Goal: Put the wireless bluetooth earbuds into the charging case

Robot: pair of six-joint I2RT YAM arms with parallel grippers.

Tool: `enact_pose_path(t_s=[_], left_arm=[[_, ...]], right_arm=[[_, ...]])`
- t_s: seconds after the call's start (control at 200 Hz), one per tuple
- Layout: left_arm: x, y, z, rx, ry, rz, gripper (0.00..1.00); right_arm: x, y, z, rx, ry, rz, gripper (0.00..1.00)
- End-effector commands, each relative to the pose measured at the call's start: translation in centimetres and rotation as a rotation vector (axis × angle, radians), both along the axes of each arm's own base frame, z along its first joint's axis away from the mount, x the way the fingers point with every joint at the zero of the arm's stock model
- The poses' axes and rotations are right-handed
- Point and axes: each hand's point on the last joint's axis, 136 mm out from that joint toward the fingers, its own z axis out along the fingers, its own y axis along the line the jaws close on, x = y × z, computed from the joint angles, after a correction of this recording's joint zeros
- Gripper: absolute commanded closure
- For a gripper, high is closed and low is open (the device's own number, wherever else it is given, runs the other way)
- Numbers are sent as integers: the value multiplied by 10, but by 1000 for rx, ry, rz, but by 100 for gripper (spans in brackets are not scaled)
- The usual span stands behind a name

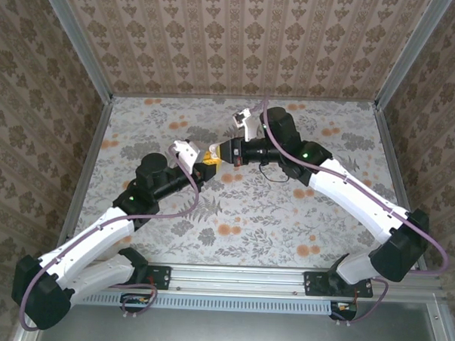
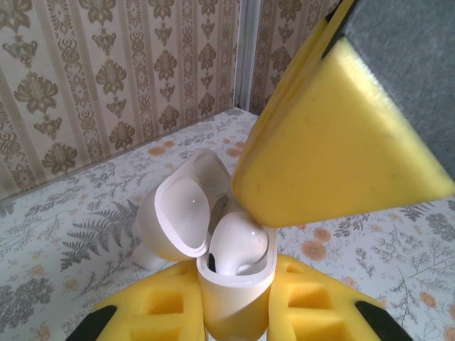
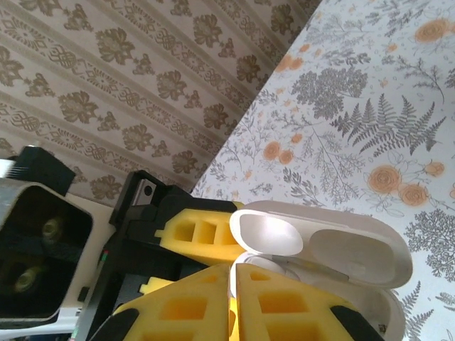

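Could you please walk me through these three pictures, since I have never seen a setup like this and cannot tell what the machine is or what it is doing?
This is a pair of robot arms bolted to the near edge of a table covered in a floral print. The overhead picture is taken from above and behind them. The other two come from small cameras on each wrist, so the yellow padded shapes at their edges are that arm's own fingers.

The arms meet above the middle of the table. The left gripper is shut on a small white charging case whose lid is flipped open. A glossy white earbud sits in the case. The right gripper is nearly shut, its fingertips close together right at the case opening, apparently seating the earbud.
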Motion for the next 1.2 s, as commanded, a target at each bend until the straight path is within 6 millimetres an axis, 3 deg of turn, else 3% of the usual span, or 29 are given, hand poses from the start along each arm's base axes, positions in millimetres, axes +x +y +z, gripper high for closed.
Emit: enact_pose_path(t_s=[0.0, 0.21, 0.275, 0.425, 0.55, 0.775, 0.97, 1.195], left_arm=[[-4, 1, 25, -32, -81, -15, 100], [1, 14, 18, -8, -71, 58, 100], [4, 23, 13, 7, -54, 100, 100], [8, 48, 2, 30, -13, 196, 100], [5, 69, -10, 62, 10, 256, 100], [-6, 95, -21, 75, 23, 324, 100], [-9, 102, -26, 95, 28, 333, 100], [-8, 104, -30, 111, 31, 336, 100]], right_arm=[[-6, 1, -3, -38, 18, 30, 89], [-4, -13, 24, -16, -34, 4, 82], [1, -23, 34, -21, -62, -39, 76], [28, -49, 21, -149, -83, -185, 69], [47, -57, -16, -261, -19, -232, 67], [82, -35, -84, -392, 55, -193, 63], [111, -7, -140, -517, 87, -105, 58], [131, 20, -207, -674, 138, -3, 54]])
